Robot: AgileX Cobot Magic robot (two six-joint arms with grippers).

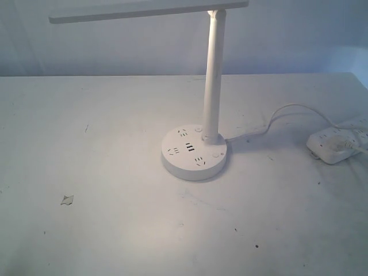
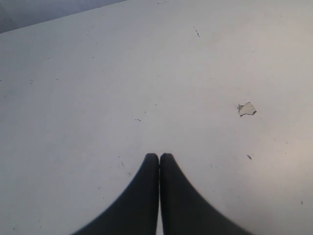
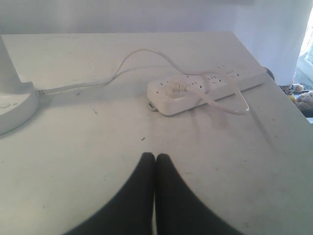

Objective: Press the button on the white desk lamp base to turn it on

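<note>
- White table [image 1: 86,201], matte, scuffed and flecked with dark specks; pale plain wall behind.
- White desk lamp [image 1: 213,80]: stands upright a little right of the table's middle in the exterior view. Slim round pole, slightly tapered; long flat bar head [image 1: 144,11] reaching left along the top edge of the picture.
- Lamp base [image 1: 194,154]: round white puck, flat on the table, pole rising from its rear right part. Top bears dark socket holes around the edge, dark USB slots at the centre, and small round buttons, one just in front of the pole foot and one behind the sockets.
- White cord [image 1: 276,118]: leaves the back of the base, loops over the table to the right.
- White oblong power strip [image 1: 333,144]: lies near the right table edge, well apart from the base, with a plug seated in it.
- Small grey chipped patch [image 1: 68,200]: front left on the table, well apart from the lamp.
- Left gripper [image 2: 159,156]: dark fingers pressed together, nothing between; above bare table, patch near.
- Right gripper [image 3: 155,157]: dark fingers closed tip to tip, empty; above the table, in front of the gap between base and strip.
</note>
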